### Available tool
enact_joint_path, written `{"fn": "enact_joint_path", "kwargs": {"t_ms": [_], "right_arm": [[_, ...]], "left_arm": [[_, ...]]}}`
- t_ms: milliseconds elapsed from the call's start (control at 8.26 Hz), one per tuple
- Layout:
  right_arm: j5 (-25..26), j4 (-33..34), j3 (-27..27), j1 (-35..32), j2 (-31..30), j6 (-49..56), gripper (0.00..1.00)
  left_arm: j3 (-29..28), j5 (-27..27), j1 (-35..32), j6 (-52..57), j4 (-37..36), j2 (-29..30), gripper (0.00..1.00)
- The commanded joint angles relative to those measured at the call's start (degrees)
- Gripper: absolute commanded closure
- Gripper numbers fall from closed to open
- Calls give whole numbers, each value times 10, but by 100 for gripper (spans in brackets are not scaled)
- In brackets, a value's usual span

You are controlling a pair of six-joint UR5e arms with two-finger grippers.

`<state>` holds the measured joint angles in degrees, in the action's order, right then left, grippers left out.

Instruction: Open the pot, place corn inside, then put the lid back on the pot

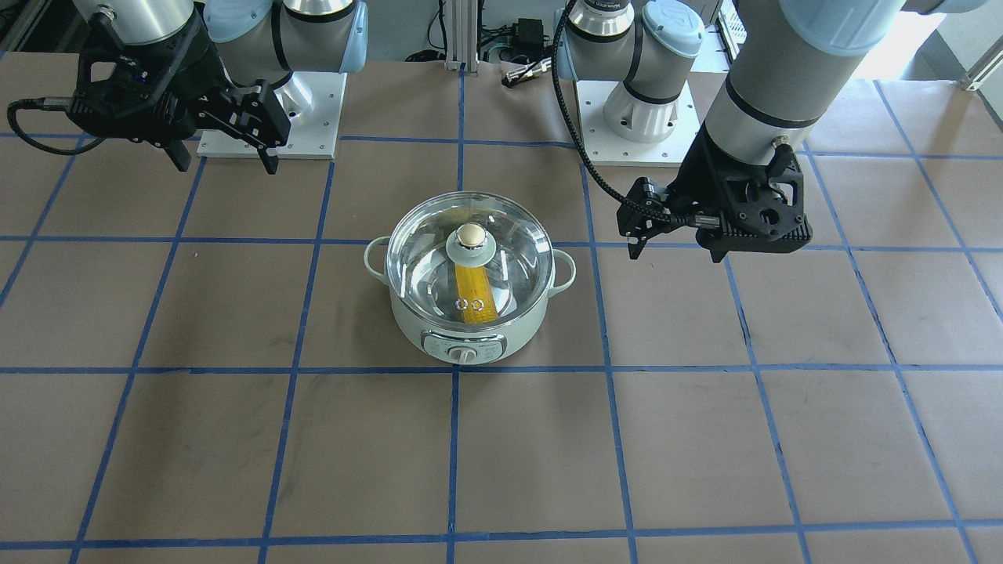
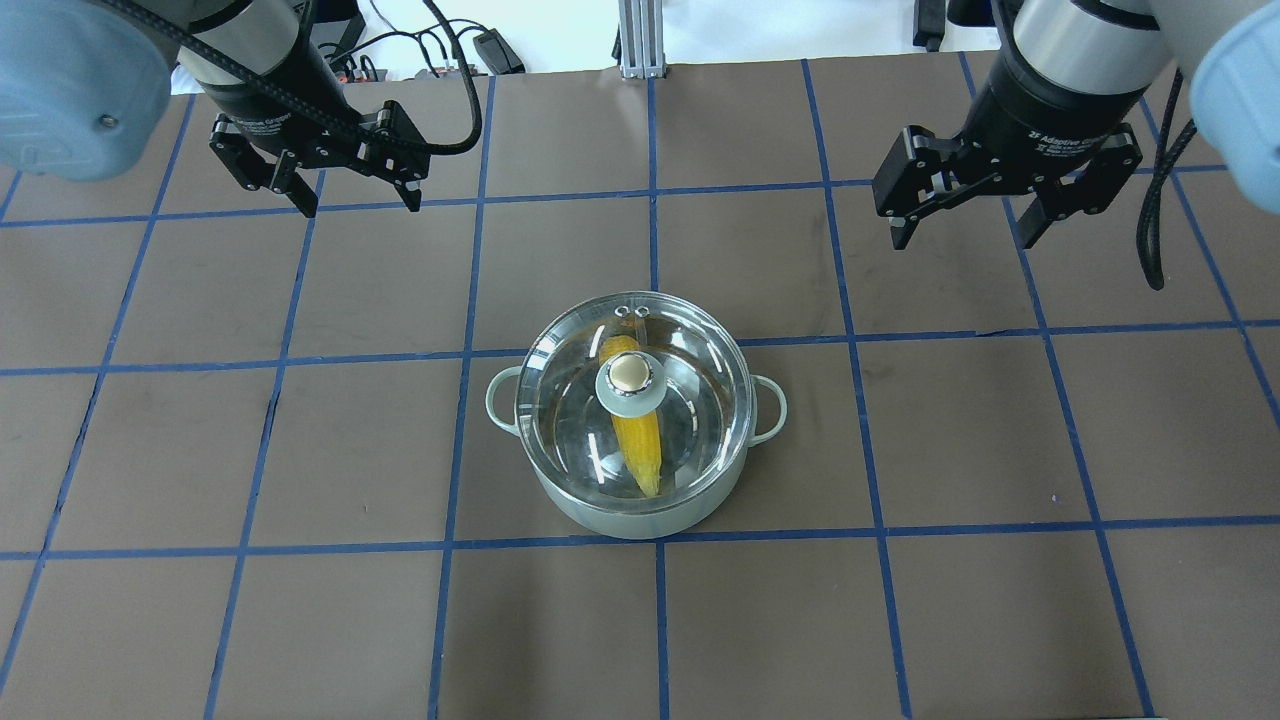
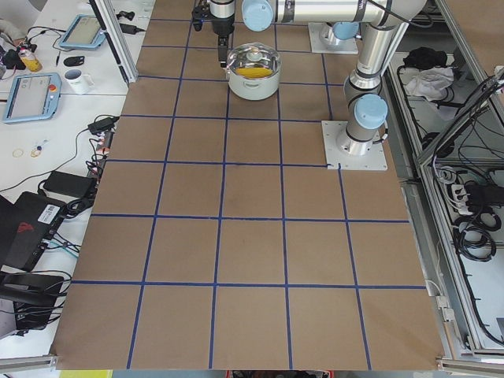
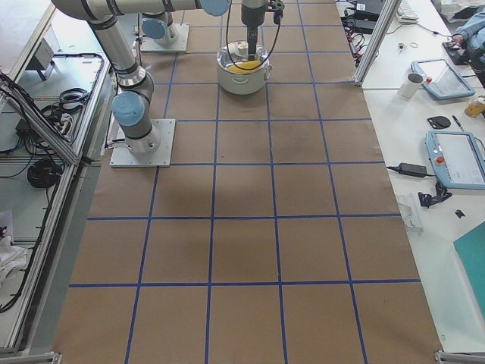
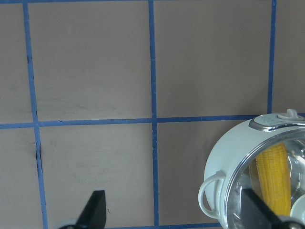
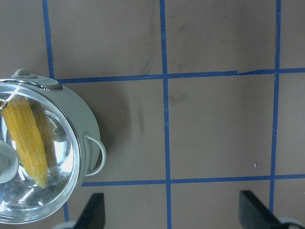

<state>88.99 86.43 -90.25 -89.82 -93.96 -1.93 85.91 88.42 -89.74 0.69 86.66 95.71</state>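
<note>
Left hand point(image 2: 360, 205), right hand point(image 2: 963, 238) agape; lid point(image 2: 630, 376) on pot point(image 2: 640, 520) over corn point(image 2: 640, 442).

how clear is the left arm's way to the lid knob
Probably clear, yes: the left gripper hangs open and empty, the knob stands exposed atop the lid, and nothing sits between them.

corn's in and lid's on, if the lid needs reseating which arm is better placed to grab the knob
Left, narrowly. Both grippers hang open and empty, clear of the pot. In the front-facing view the left gripper sits nearer the lid's knob than the right gripper, which is farther back.
</note>
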Motion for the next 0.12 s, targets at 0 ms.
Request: {"fn": "enact_joint_path", "kwargs": {"t_ms": [0], "right_arm": [[0,0,0,0,0,0,0]], "left_arm": [[1,0,0,-1,0,0,0]]}}
